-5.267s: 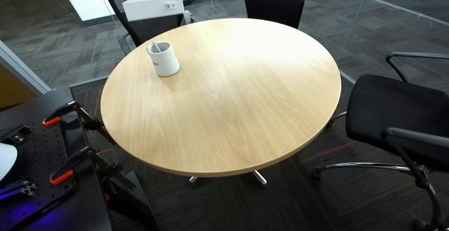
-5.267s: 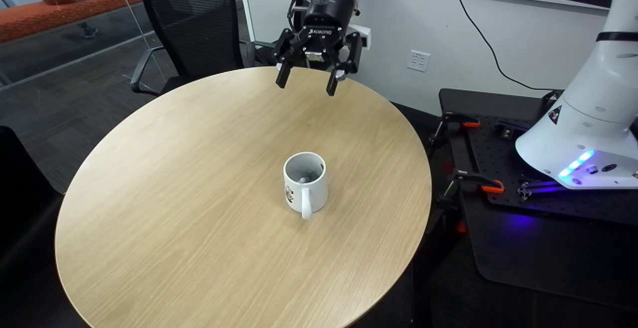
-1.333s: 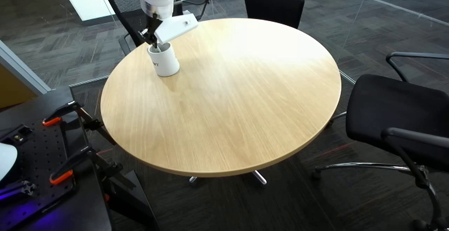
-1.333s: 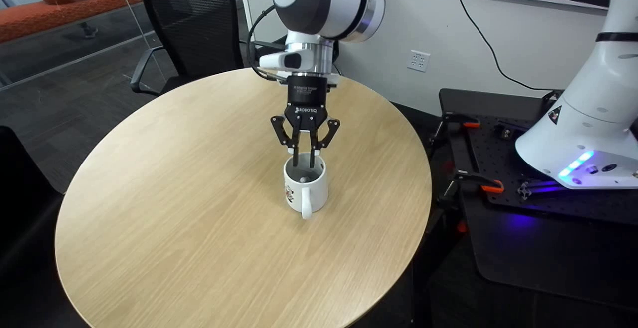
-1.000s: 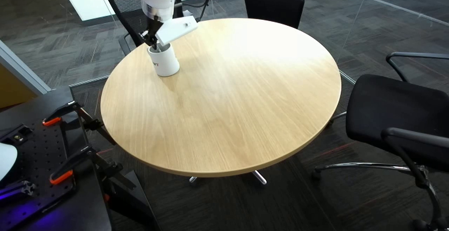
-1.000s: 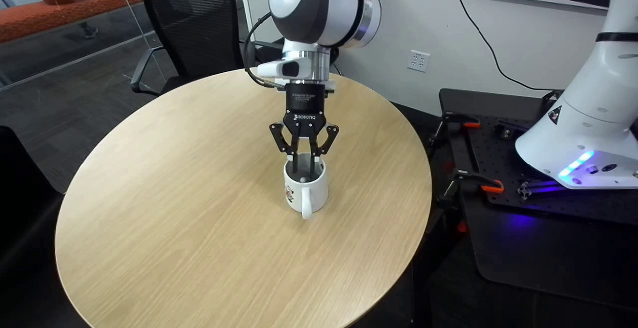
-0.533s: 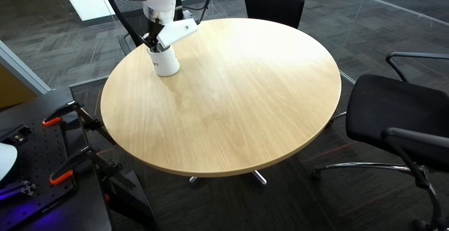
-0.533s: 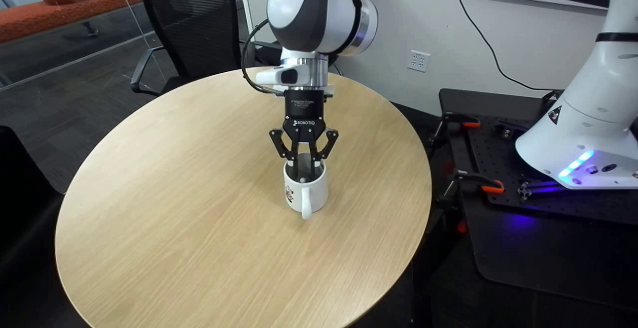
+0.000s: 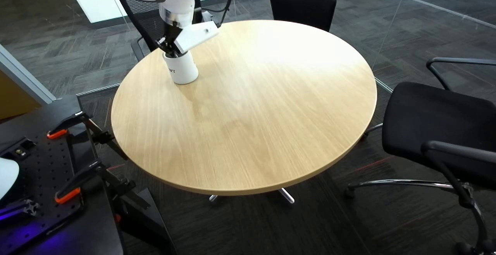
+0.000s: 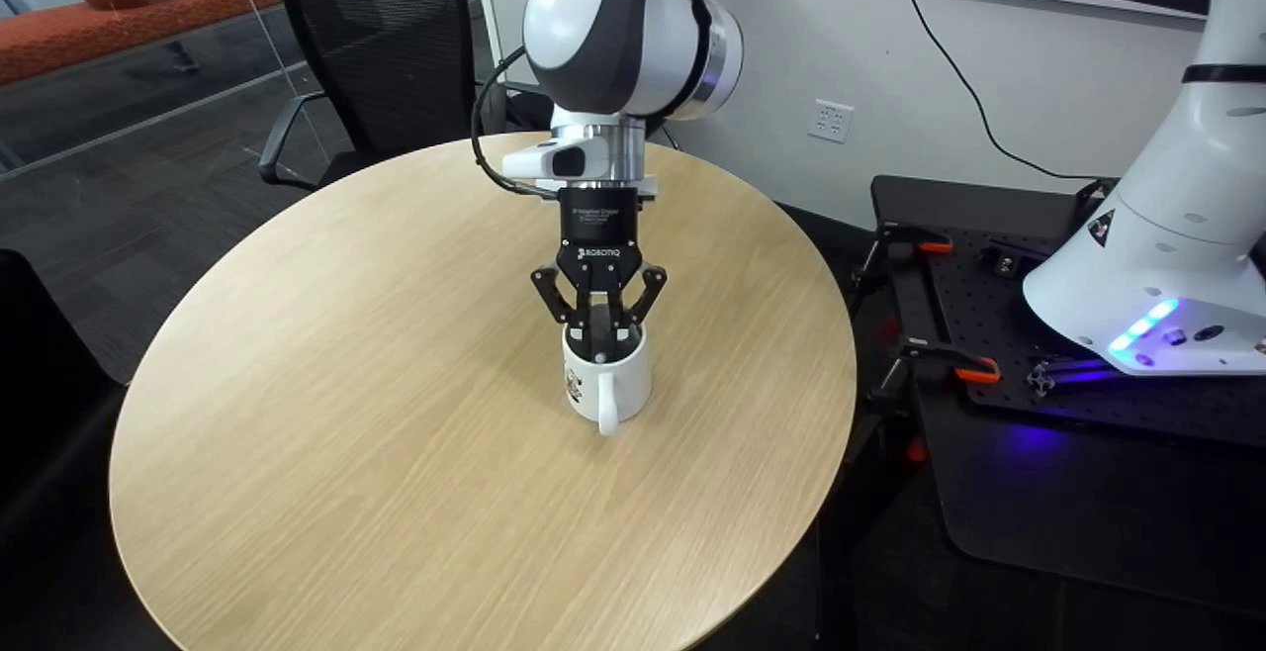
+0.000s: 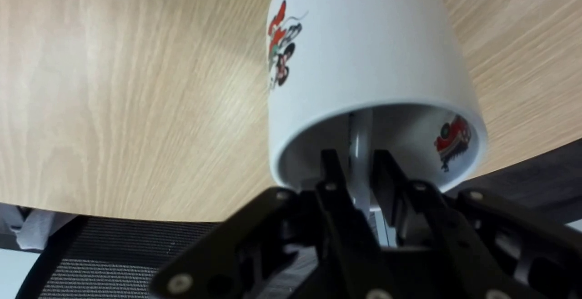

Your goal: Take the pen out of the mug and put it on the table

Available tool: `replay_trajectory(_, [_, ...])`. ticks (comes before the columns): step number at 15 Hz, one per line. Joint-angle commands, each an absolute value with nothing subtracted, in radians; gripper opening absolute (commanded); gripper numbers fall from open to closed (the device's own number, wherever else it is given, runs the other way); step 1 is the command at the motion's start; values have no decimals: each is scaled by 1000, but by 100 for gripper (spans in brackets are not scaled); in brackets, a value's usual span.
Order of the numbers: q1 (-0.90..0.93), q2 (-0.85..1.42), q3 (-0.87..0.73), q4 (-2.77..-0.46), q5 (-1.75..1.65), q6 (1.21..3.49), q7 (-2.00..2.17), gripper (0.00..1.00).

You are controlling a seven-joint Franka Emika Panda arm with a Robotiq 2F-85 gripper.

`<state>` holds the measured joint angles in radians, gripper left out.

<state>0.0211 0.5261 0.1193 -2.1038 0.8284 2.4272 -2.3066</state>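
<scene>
The pen [image 11: 361,140] is inside the mug [image 11: 368,53] and seems to lean, with its top end just inside the rim on the side of the handle [image 10: 608,409]. The gripper [image 11: 355,156] reaches down into the mug's mouth, with its black fingers [image 11: 331,167] close together, one on each side of the pen; I can't tell if both press on it. The pen looks thin, pale and shiny, so I think it is light, hard and a bit slippery. It should not bend or squash, but it could slip or turn in a loose pinch. The best place to hold it is high up, near the top end, with the flat insides of the fingers. The mug looks hard and smooth, and it might chip or tip if bumped, so the lift should go up gently until the pen's low end is past the rim. The mug stands upright on the round table [image 9: 248,131], near the edge on one side, and a mesh chair [image 9: 145,12] is past that edge, so that is a bad way to go. The other way, the wood goes on far, with good room to lay the pen flat where it can't easily roll off.
</scene>
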Motion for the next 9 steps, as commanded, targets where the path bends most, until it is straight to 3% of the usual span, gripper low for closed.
replay_trajectory(1, [7, 526, 137, -2090, 802, 2436, -2262, 0])
replay_trajectory(9, [-14, 414, 145, -2154, 834, 2425, -2283, 3])
